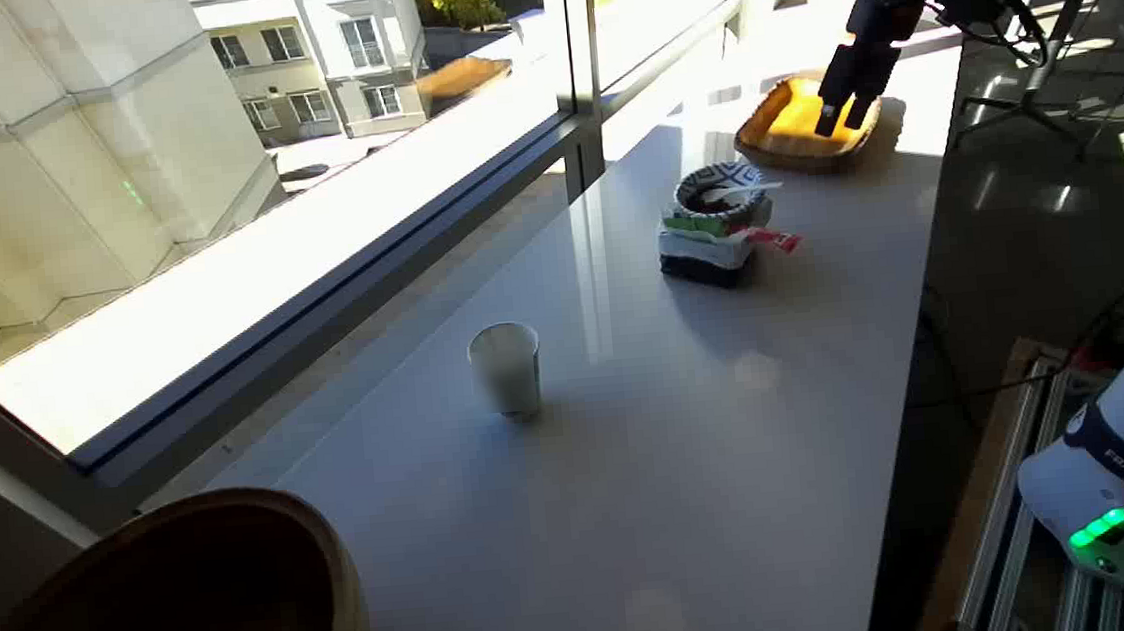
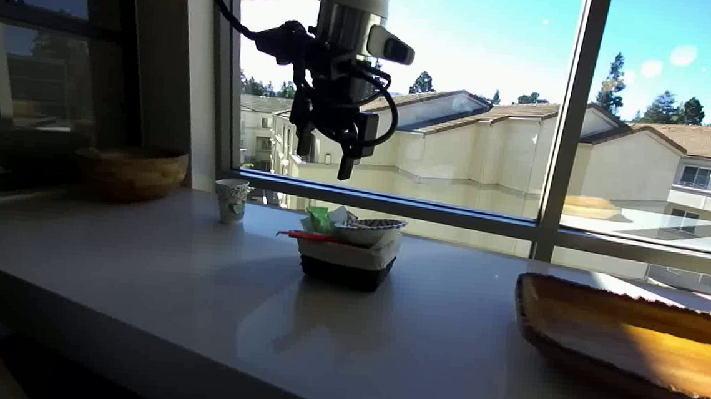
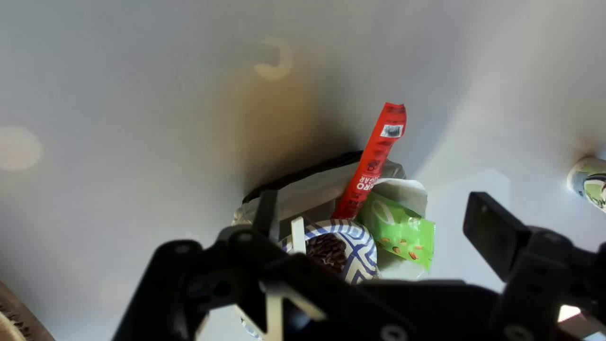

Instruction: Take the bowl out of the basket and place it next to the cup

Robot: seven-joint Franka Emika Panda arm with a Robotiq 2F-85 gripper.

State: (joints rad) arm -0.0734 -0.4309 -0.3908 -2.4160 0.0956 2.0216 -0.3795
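The bowl is a small patterned paper bowl with dark beans and a white spoon in it. It rests tilted in the top of the basket, a pale container with a dark base. Both also show in an exterior view, the bowl and the basket. The off-white cup stands upright on the counter, apart from the basket; it also shows in an exterior view. My gripper is open and empty, above the basket. In the wrist view its fingers are wide apart, and one arm partly hides the bowl.
A red packet and a green packet lie in the basket beside the bowl; the red one sticks out over the edge. A wooden tray and a large brown vessel stand on the counter. A window frame runs behind.
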